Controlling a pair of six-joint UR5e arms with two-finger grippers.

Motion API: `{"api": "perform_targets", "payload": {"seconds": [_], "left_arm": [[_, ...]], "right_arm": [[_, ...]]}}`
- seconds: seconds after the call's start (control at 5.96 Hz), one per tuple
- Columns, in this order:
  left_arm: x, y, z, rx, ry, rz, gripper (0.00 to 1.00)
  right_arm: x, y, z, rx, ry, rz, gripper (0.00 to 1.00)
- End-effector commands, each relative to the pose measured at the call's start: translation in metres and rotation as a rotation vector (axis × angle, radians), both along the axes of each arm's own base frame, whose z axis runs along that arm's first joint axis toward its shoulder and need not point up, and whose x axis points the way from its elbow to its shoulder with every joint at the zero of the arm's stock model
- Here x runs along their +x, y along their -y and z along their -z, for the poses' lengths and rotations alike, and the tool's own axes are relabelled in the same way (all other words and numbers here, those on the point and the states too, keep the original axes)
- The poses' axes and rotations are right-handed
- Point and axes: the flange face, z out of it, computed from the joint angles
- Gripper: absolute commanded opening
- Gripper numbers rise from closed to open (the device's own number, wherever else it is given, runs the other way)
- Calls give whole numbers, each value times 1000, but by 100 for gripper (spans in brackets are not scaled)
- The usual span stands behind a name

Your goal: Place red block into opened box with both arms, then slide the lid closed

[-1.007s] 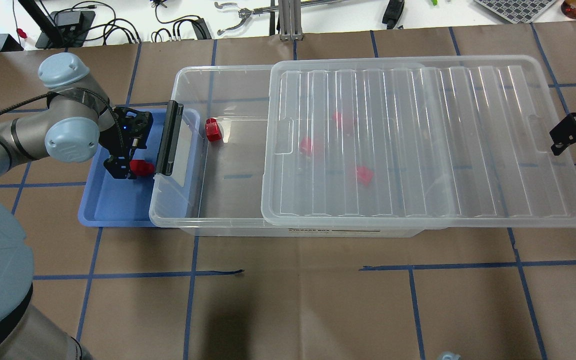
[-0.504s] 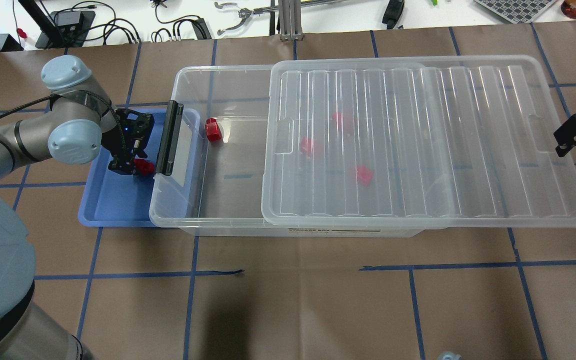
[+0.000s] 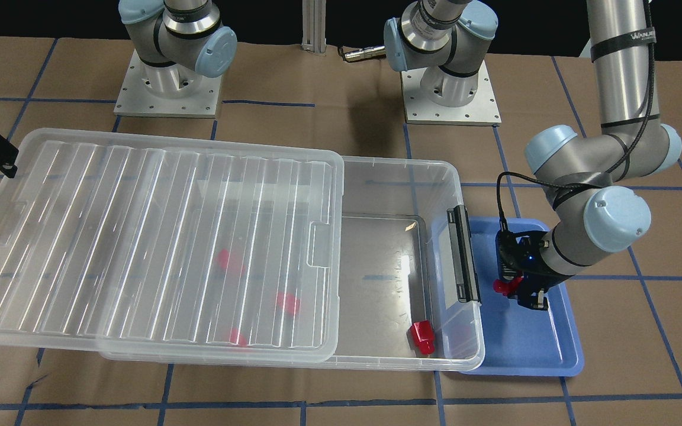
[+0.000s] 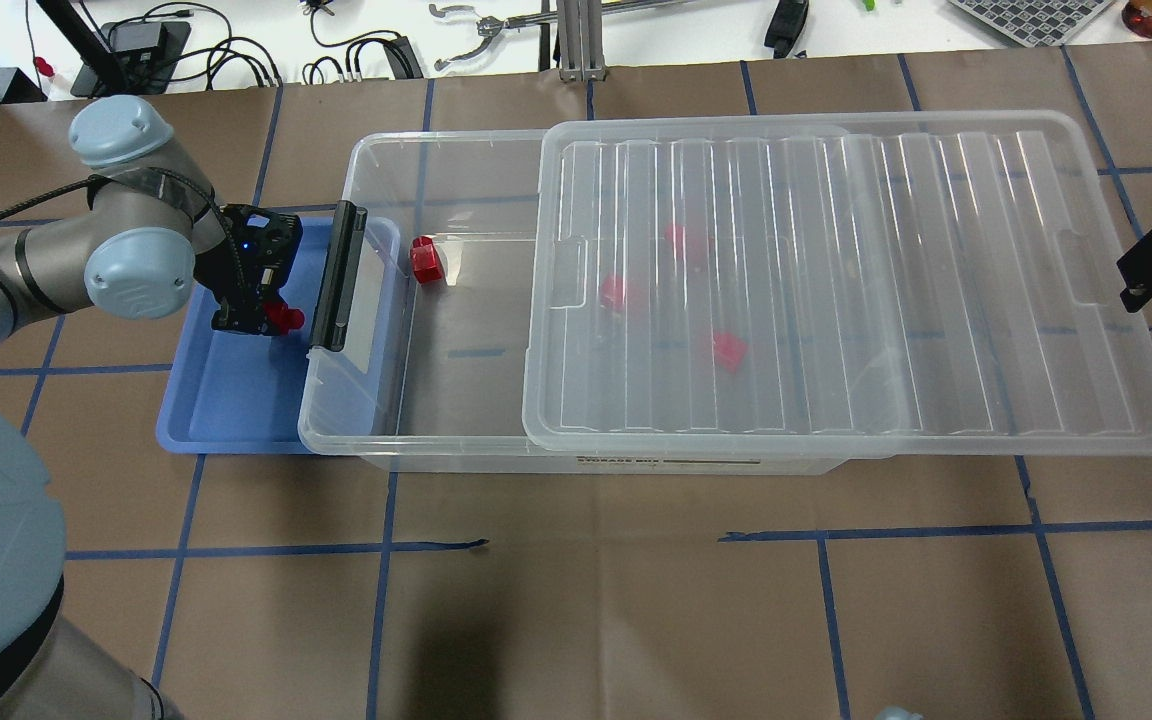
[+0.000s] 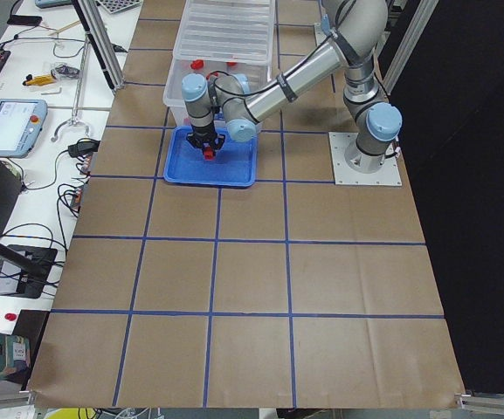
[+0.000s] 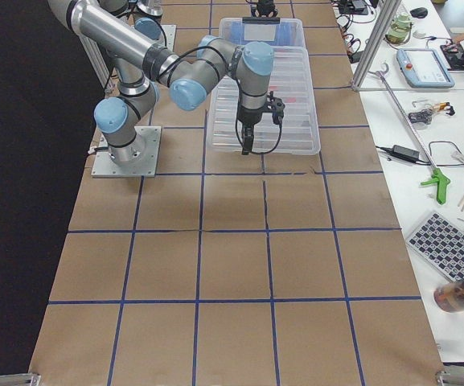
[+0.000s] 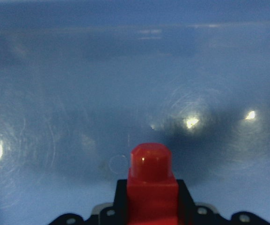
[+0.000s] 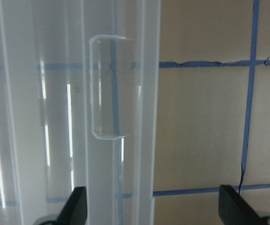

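Observation:
My left gripper (image 4: 271, 322) is shut on a red block (image 4: 284, 318) and holds it just above the blue tray (image 4: 226, 410), beside the box's black latch bar (image 4: 336, 275). The wrist view shows the red block (image 7: 151, 178) clamped between the fingers, stub pointing forward. The clear box (image 4: 376, 150) stands open at its left end. The ribbed lid (image 4: 836, 280) lies slid to the right, covering most of the box and overhanging its right end. My right gripper (image 4: 1131, 280) is open at the lid's right edge, its fingers (image 8: 78, 206) straddling the rim near the tab (image 8: 106, 89).
One loose red block (image 4: 426, 260) lies in the box's uncovered part, and three more (image 4: 616, 292) show through the lid. Cables and tools lie on the white bench beyond the table. Brown paper with blue tape lines covers the table (image 4: 586, 600).
The left gripper has closed on the red block and risen a little. The right gripper has drifted slightly right along the lid's edge.

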Motion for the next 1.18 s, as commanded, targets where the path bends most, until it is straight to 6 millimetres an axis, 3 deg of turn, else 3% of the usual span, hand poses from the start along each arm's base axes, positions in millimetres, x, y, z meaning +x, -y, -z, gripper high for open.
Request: {"api": "perform_targets", "payload": {"seconds": [0.0, 0.34, 0.5, 0.67, 0.84, 1.01], "left_arm": [[-26, -29, -83, 26, -8, -62, 0], [-40, -42, -152, 57, -7, -74, 0], [-41, -47, -161, 77, -10, -74, 0], [-43, -46, -153, 90, -18, -92, 0], [-77, -47, -159, 75, -4, -114, 0], [-123, -47, -164, 57, 8, -129, 0]], "right_arm": [[74, 11, -58, -4, -3, 43, 100], [150, 32, -104, 4, -4, 60, 100], [195, 37, -115, -8, -11, 58, 100], [225, 33, -119, 2, 2, 25, 100], [246, 28, -119, 15, 116, 15, 100], [242, 28, -113, 33, 117, 8, 100]]}}
